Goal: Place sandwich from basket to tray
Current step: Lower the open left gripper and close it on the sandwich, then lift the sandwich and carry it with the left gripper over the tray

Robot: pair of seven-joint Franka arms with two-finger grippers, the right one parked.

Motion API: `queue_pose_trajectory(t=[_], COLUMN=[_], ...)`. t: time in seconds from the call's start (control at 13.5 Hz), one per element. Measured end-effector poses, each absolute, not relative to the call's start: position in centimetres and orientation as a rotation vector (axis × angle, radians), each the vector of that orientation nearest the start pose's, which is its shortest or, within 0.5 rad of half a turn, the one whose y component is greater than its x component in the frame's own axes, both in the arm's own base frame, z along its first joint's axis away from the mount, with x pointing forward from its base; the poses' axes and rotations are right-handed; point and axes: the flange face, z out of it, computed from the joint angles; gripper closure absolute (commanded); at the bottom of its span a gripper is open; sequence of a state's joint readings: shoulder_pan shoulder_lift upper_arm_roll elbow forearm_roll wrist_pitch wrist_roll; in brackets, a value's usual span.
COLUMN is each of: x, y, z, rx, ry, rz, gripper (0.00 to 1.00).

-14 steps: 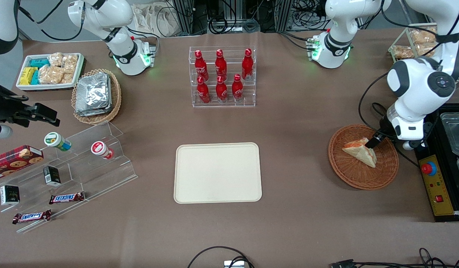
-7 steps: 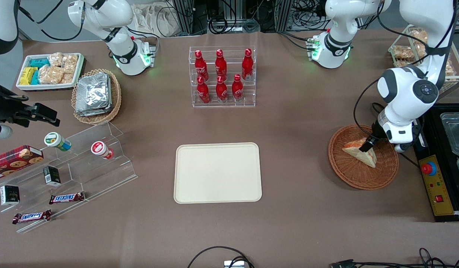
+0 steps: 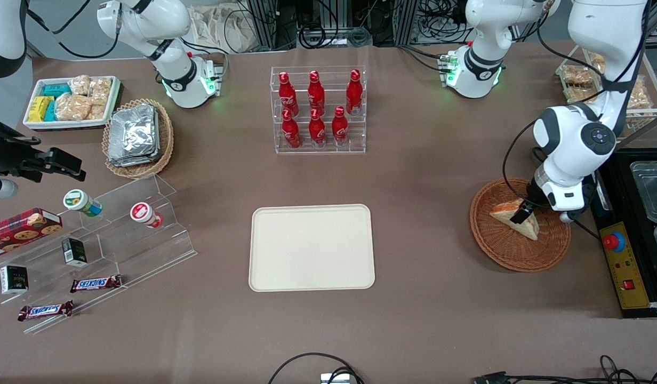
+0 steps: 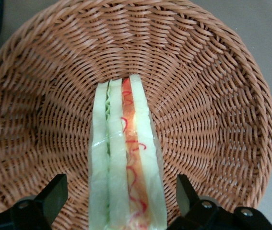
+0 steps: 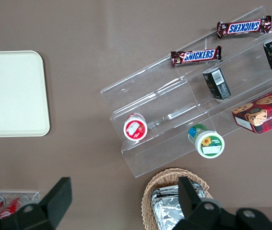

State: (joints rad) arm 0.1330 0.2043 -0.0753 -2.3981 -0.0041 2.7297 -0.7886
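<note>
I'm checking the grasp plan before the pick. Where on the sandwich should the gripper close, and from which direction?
Grip the sandwich across its two flat bread faces, coming straight down from above. It stands on edge in the basket, filling layers facing up, so the faces are parallel and reachable. The gripper is open and already straddles it, one finger at each face, which looks suited to closing there.

Brown table (image 3: pixel 424 176): the gripper (image 3: pixel 520 215) hangs over the reddish basket (image 3: pixel 499 250) at the working arm's end; the cream tray (image 3: pixel 311 247) lies well apart from it at mid-table; the clear bottle rack (image 3: pixel 318 146) stands farther from the camera.
</note>
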Motion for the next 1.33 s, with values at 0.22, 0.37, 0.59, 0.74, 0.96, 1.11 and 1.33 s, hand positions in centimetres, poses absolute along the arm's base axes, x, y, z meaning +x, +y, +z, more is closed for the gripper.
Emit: queue_pose_trajectory(t=[0.22, 0.37, 0.59, 0.74, 0.96, 1.11, 1.33], x=[51.3, 51.3, 51.4, 51.6, 51.6, 51.4, 51.2], y=[2.9, 2.8, 2.7, 2.3, 1.9, 2.0, 1.9], z=[22.9, 22.7, 22.9, 23.3, 24.5, 26.3, 29.4], rx=[-2.912, -2.913, -2.922, -2.944, -3.011, -3.061, -3.110], ry=[-1.330, -1.330, -1.312, -1.262, -1.047, -0.839, -0.552], rz=[-0.185, -0.185, -0.195, -0.209, -0.191, -0.175, -0.197], gripper=[0.49, 0.85, 0.87, 0.90, 0.90, 0.89, 0.88])
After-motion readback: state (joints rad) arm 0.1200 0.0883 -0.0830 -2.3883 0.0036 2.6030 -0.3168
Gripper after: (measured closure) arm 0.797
